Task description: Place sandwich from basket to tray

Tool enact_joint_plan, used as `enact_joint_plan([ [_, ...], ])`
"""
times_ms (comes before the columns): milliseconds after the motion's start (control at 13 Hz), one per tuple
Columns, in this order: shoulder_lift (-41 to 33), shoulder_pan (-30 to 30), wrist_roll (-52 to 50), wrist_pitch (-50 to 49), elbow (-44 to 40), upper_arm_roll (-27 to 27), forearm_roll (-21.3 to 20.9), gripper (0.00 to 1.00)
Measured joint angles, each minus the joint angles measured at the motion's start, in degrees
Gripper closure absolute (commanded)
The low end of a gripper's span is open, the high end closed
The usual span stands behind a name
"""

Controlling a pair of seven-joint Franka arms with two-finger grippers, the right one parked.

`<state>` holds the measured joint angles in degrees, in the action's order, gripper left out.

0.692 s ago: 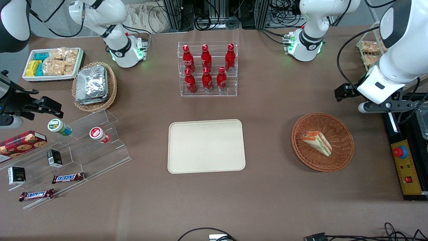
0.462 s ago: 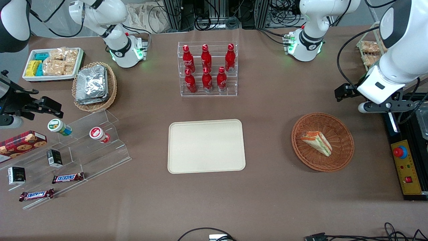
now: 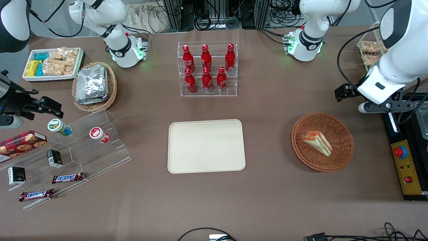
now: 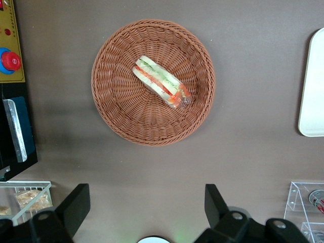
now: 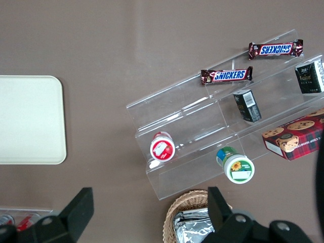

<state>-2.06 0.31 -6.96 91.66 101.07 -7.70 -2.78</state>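
Note:
The sandwich, a wrapped white-bread wedge with orange and green layers, lies flat in the reddish-brown wicker basket. In the left wrist view the sandwich sits near the middle of the basket. The cream tray rests bare at the table's centre, and its edge shows in the wrist view. My gripper hangs open high above the bare table, with nothing between its fingers. In the front view the gripper is farther from the camera than the basket, toward the working arm's end.
A clear rack of red bottles stands farther from the camera than the tray. A control box with a red button sits beside the basket at the table's edge. Clear stepped shelves with snacks lie toward the parked arm's end.

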Motion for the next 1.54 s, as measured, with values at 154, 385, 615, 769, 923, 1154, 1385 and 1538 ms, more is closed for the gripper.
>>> enact_joint_plan([
  [154,0.0,0.0,0.0,0.0,0.0,0.0,0.0,0.00],
  [385,0.4,0.0,-1.1,0.0,0.0,0.3,0.0,0.00],
  [615,1.6,0.1,-7.9,-0.1,0.0,2.2,0.7,0.00],
  [769,3.0,0.1,-16.6,-0.3,0.1,2.4,0.8,0.00],
  [923,5.4,0.0,-26.8,-0.3,0.2,2.4,1.7,0.00],
  [1154,10.1,0.0,-37.6,0.4,0.1,2.4,5.2,0.00],
  [1385,14.8,0.1,-40.5,4.0,0.1,2.4,5.3,0.00],
  [1538,17.6,0.3,-41.0,6.8,0.1,2.6,5.3,0.00],
])
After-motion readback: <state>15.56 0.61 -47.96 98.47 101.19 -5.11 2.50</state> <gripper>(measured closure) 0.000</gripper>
